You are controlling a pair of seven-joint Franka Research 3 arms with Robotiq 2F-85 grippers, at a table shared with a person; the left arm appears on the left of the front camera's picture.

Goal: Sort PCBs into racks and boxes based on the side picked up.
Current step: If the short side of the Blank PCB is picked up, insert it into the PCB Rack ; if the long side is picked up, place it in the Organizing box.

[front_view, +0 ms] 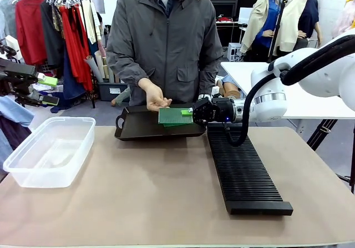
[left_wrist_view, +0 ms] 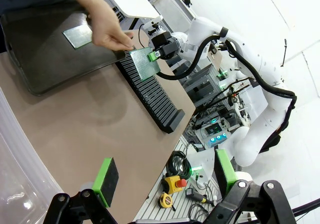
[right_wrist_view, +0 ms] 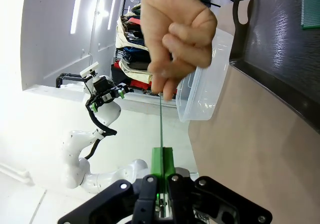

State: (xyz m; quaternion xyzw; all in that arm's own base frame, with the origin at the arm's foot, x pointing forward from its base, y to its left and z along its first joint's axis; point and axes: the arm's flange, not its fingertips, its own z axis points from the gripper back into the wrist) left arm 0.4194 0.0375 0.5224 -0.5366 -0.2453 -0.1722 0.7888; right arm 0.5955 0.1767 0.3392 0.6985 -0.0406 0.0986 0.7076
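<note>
At the table's (front_view: 166, 192) far edge, right gripper (front_view: 187, 112) and person's hand (front_view: 155, 99) both pinch one PCB (left_wrist_view: 141, 66); left gripper (left_wrist_view: 165, 176) stands open.

You saw the right arm (front_view: 327, 76) at the frame's right: glossy white rounded shells, a silver wrist ring, a black cable (front_view: 249, 101) looping to the black right gripper (front_view: 188, 113) with bright green pads (front_view: 186, 112). Upper centre, the person (front_view: 166, 15) wore a grey zipped jacket (front_view: 183, 54) with long sleeves.
</note>
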